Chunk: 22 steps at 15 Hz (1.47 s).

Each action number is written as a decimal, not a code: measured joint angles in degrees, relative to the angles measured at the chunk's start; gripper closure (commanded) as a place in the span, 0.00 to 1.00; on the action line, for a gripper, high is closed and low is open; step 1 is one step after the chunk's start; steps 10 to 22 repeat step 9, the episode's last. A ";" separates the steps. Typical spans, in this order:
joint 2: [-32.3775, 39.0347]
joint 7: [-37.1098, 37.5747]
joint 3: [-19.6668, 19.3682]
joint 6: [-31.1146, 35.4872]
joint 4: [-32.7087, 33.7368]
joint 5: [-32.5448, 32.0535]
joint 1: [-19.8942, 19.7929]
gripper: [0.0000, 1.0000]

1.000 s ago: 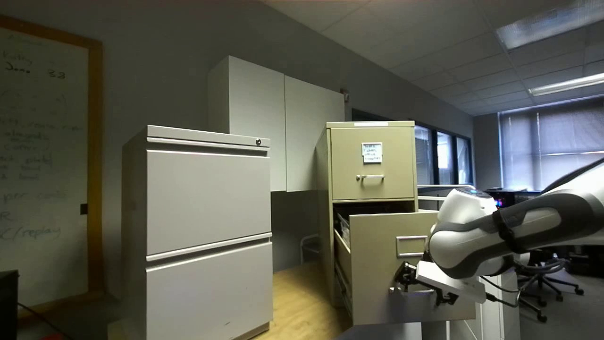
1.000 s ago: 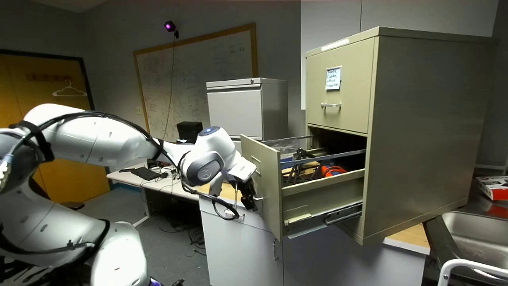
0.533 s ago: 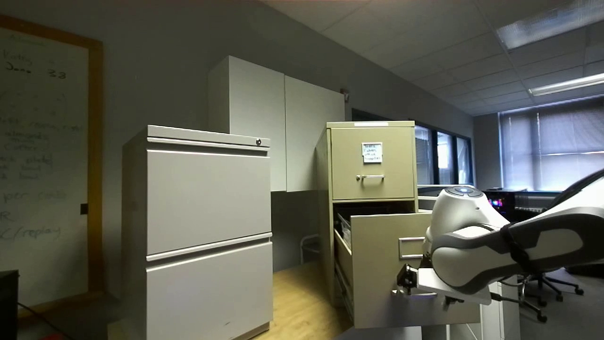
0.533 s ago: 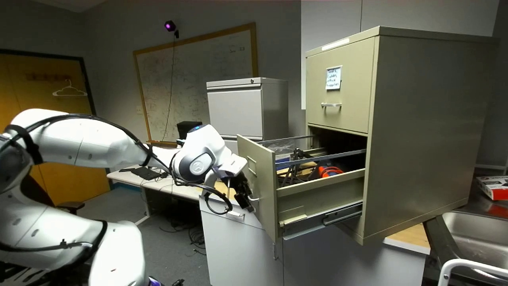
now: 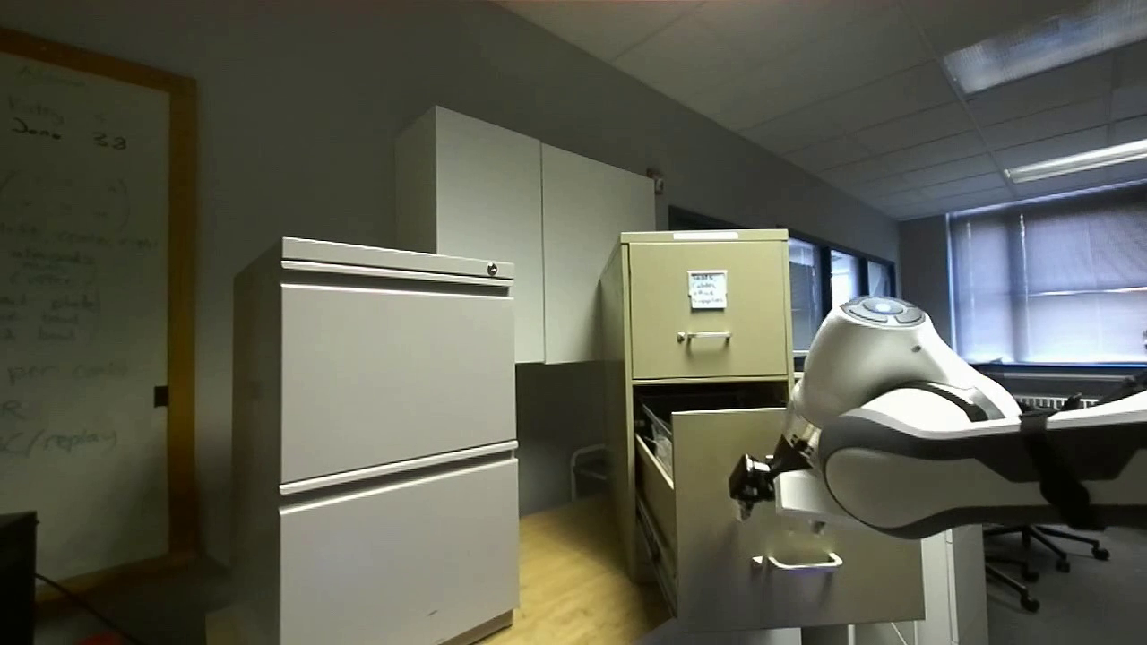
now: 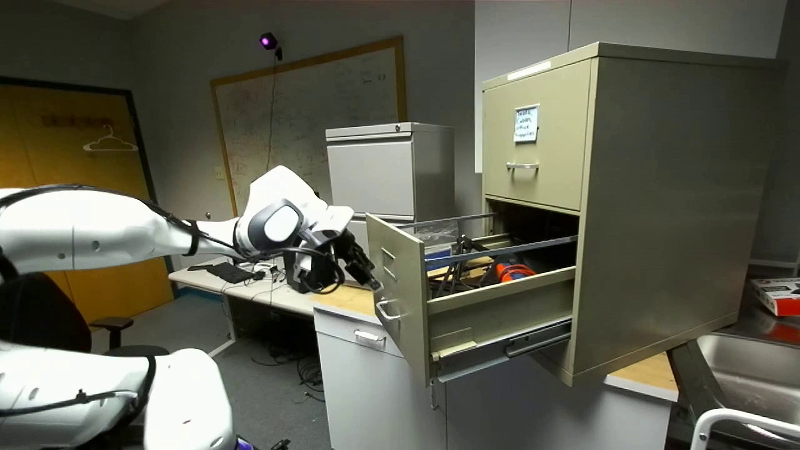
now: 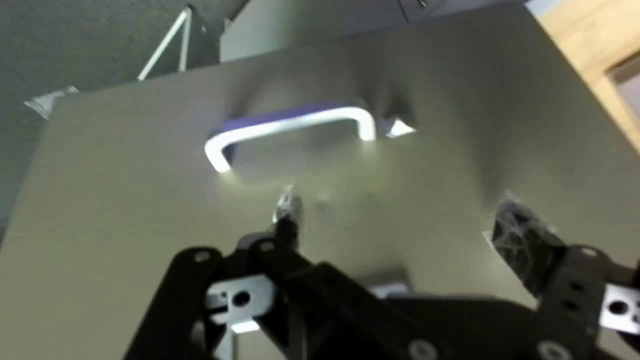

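Observation:
A beige filing cabinet (image 6: 675, 206) has its lower drawer pulled well out, in both exterior views. On the drawer front (image 5: 717, 555) is a silver bar handle (image 7: 290, 125), with a small metal piece beside it. My gripper (image 7: 399, 196) stands open, its fingers spread wide with nothing between them. It hangs above the handle, near the drawer front and apart from the handle; whether a fingertip touches the front, I cannot tell. Inside the drawer lie black tools (image 6: 459, 269) and an orange-red item (image 6: 514, 272).
A closed upper drawer (image 6: 537, 137) with a paper label sits above. A grey cabinet (image 5: 394, 385) stands beside the filing cabinet on the wooden counter (image 5: 573, 555). A steel sink (image 6: 762, 369) and a white rail (image 6: 744, 417) lie at the far side. A desk (image 6: 275, 290) is behind the arm.
The drawer has slid somewhat further out of the cabinet. My gripper has left the handle, rising and drawing back, so the handle now shows fully.

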 measured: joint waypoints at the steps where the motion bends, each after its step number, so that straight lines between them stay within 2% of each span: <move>1: -0.71 0.79 0.79 1.87 1.13 0.01 1.08 0.00; 5: -0.82 4.26 3.07 13.21 3.26 0.95 2.00 0.00; 6: -0.28 4.25 3.08 13.79 3.46 1.82 2.34 0.00; 9: 2.15 3.10 1.62 8.95 4.19 4.57 5.33 0.00; 22: 2.15 3.10 1.62 8.95 4.19 4.57 5.33 0.00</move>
